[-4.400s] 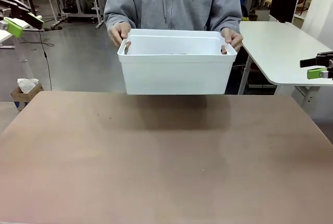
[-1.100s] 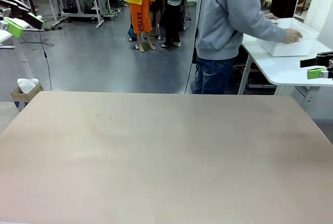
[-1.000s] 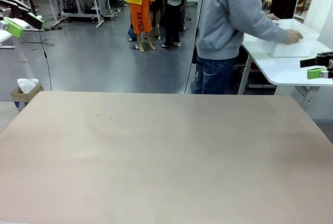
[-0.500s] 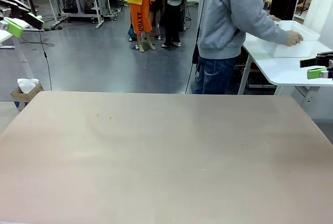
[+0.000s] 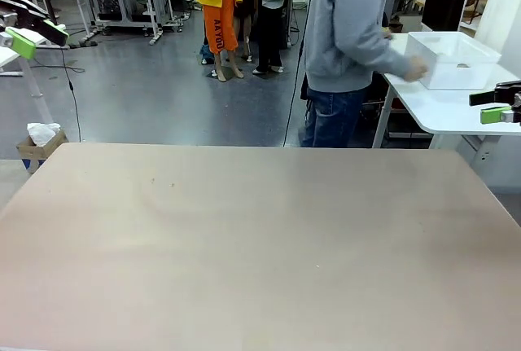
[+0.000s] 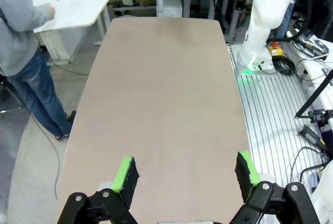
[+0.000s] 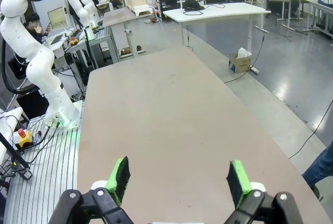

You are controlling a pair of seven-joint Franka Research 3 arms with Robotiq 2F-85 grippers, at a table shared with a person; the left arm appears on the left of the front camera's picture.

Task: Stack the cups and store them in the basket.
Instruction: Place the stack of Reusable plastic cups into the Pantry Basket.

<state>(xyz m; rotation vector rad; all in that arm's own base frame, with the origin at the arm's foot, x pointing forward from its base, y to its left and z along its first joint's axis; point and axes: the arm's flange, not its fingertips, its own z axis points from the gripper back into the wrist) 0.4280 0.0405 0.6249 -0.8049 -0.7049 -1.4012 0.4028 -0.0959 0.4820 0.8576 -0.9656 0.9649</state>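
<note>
Across the bare brown desk [image 5: 260, 245], a person [image 5: 350, 50] is standing at upper right, reaching toward the basket [image 5: 452, 59] sitting on a white side desk [image 5: 444, 103]. Both the left gripper [image 6: 184, 174] and the right gripper [image 7: 177, 180] are hanging with fingers released, grasping nothing.

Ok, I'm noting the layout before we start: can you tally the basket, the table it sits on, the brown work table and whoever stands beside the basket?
Basket: 1
White side table: 1
Brown work table: 1
Person in a grey top: 1
Total: 4
</note>
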